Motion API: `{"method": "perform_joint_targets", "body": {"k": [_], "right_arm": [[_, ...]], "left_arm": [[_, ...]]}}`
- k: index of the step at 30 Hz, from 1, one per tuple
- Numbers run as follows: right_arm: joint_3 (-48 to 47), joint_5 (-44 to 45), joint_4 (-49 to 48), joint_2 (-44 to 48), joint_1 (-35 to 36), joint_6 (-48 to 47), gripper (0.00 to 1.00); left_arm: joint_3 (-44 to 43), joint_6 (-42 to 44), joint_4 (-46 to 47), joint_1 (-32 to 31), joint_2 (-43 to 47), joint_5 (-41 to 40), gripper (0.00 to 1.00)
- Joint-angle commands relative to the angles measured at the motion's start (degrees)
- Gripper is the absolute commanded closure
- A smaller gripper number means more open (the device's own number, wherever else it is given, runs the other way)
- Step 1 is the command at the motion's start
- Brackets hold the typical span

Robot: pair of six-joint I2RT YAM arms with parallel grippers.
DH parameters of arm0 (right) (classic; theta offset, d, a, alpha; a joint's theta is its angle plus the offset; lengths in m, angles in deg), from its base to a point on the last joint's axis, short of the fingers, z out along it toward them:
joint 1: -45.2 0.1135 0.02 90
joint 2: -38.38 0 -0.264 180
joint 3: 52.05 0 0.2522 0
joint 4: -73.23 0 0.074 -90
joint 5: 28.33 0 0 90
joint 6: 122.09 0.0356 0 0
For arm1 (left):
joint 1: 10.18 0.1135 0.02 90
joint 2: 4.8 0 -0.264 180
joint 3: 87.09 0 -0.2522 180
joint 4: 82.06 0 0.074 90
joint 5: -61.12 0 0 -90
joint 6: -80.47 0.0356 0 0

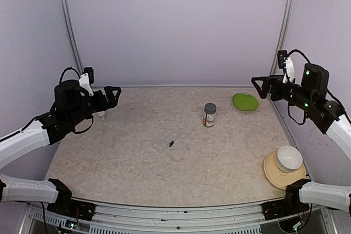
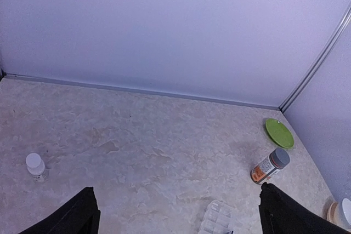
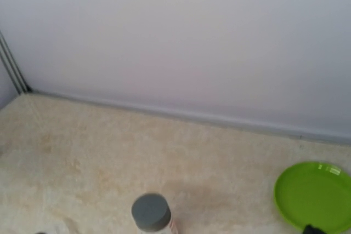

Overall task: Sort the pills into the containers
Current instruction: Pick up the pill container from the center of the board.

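Observation:
The clear pill box lies flat mid-table, and one dark pill sits at its right edge. The box also shows at the bottom of the left wrist view. No other pills show. My left gripper is raised over the far left of the table, well away from the box. Its fingers stand wide apart and empty. My right gripper is raised at the far right near the green plate. Both fingertips just show at the right wrist view's bottom edge, and nothing is held.
An orange-labelled bottle with a grey cap stands behind the box. A green plate lies at the back right. A white bowl sits on a tan plate at the front right. A small white-capped vial stands at the left.

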Motion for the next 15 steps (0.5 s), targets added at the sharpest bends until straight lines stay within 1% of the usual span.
{"method": "perform_joint_targets", "body": {"k": [1, 7, 12, 15], "right_arm": [[1.32, -1.07, 1.97, -2.78, 0.68, -0.47, 0.00], [2.28, -5.25, 2.11, -6.79, 0.74, 0.20, 0.00], [2.61, -6.57, 2.01, -9.37, 1.44, 0.38, 0.00], [2.87, -6.07, 2.04, -10.92, 2.52, 0.08, 0.00]], "left_arm": [[2.77, 1.50, 2.43, -1.63, 0.69, -3.66, 0.01], [3.90, 2.24, 1.57, -4.15, -1.22, -1.80, 0.01], [1.33, 4.76, -2.14, -7.14, -6.60, -2.31, 0.01], [-0.87, 5.98, -4.58, -9.37, -10.51, -4.36, 0.01]]}}
